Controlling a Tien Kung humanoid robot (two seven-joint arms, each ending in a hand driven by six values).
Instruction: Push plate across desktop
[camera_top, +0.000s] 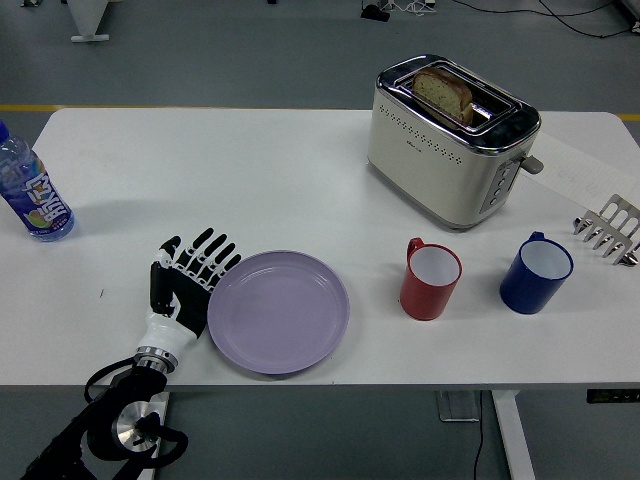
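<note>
A round lilac plate lies flat on the white table near its front edge, left of centre. My left hand is black with white knuckles. It stands edge-on against the plate's left rim, fingers straight and spread, holding nothing. Its arm comes up from the lower left corner. My right hand is out of view.
A red mug stands right of the plate, a blue mug beyond it. A cream toaster holding bread sits at the back right. A water bottle is at the far left. A metal rack is at the right edge.
</note>
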